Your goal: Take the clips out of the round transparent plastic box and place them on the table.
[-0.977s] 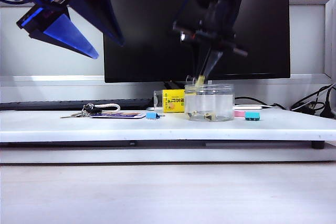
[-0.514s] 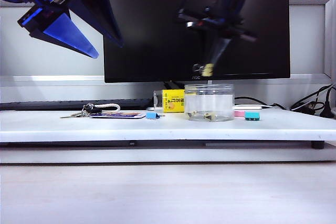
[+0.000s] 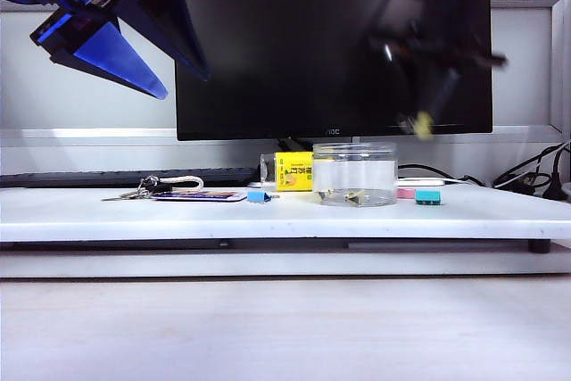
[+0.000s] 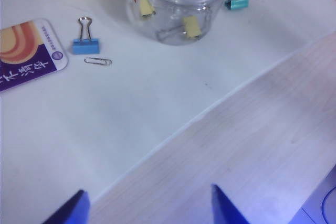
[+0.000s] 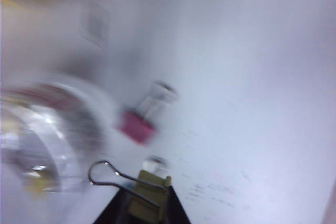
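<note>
High at the right of the exterior view, one of the clips [image 3: 423,125] is pinched in the right gripper [image 5: 142,203], above and right of the round transparent plastic box [image 3: 355,173], which stands mid-table [image 3: 268,220] with more yellow clips inside. Such a small bite looks fragile to me, and a jolt could flick the clip off. Left gripper [image 3: 107,51] hangs wide open and empty at upper left.

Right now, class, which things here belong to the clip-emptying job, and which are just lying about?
Job:
- yellow clips in the clear jar
- one yellow clip in the right gripper
- table
- left gripper, open, raised

Lying about:
- blue clip
- paper clip
- pink clip
- teal clip
- keys
- card
</note>
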Robot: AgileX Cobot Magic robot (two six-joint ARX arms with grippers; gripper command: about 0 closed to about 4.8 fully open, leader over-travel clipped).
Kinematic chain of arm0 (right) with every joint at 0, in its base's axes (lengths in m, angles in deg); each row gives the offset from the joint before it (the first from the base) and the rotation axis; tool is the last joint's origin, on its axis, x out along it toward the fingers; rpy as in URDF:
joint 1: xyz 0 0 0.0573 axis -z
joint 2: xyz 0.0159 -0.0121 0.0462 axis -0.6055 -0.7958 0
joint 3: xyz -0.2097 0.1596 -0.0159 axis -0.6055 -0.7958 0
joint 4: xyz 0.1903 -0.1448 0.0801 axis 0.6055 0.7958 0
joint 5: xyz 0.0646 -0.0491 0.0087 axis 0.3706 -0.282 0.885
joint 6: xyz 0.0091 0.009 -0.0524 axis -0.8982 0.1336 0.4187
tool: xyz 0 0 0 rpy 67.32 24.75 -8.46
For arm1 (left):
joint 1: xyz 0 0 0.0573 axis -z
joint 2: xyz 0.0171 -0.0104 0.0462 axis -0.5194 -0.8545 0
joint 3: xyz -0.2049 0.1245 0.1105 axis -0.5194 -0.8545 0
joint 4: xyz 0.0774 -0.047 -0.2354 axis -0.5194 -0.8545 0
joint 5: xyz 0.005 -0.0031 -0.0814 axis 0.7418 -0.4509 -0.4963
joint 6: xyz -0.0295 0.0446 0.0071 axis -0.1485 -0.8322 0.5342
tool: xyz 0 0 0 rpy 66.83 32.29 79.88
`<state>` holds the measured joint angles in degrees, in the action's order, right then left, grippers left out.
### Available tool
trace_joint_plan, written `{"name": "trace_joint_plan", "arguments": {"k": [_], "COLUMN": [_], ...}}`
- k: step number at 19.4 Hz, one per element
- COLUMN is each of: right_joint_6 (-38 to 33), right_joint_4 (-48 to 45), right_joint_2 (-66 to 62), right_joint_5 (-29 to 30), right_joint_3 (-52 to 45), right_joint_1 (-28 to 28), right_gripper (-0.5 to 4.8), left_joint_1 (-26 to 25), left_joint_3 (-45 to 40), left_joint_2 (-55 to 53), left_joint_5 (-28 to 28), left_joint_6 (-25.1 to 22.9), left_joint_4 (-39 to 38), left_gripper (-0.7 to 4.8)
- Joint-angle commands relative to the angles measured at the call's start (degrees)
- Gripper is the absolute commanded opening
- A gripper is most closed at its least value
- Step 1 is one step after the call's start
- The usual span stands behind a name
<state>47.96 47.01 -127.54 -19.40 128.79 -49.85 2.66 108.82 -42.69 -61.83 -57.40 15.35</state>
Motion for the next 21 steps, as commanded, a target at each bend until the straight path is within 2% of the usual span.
{"name": "trace_joint_plan", "arguments": {"k": [1,4,10,11,13,21], "right_joint_6": [0.22,0.42,0.9,1.03,1.05,1.03], "right_joint_4": [-2.29,-5.66,-6.25,-6.21,-5.92,-4.59], "right_joint_2": [0.31,-0.04,-0.98,-0.96,-0.96,-0.83], "right_joint_5": [-0.24,-0.37,-3.04,-3.04,-3.04,-2.99], "right_joint_3": [-4.63,-8.17,-8.7,-8.7,-8.7,-8.22], "right_joint_1": [0.31,0.28,0.33,0.35,0.37,0.37], "right_gripper": [0.81,0.81,0.86,0.95,1.75,1.81], "left_joint_1": [0.02,0.02,0.02,0.02,0.02,0.02], "left_joint_3": [0.33,0.33,0.33,0.33,0.33,0.33], "left_joint_2": [0.09,0.09,0.09,0.09,0.09,0.09], "left_joint_5": [0.15,0.15,0.15,0.15,0.15,0.15], "left_joint_6": [-0.26,-0.24,-0.24,-0.24,-0.22,-0.24], "left_joint_4": [1.25,1.09,0.74,0.74,0.76,0.79], "left_gripper": [3.1,3.1,3.1,3.1,3.1,3.1]}}
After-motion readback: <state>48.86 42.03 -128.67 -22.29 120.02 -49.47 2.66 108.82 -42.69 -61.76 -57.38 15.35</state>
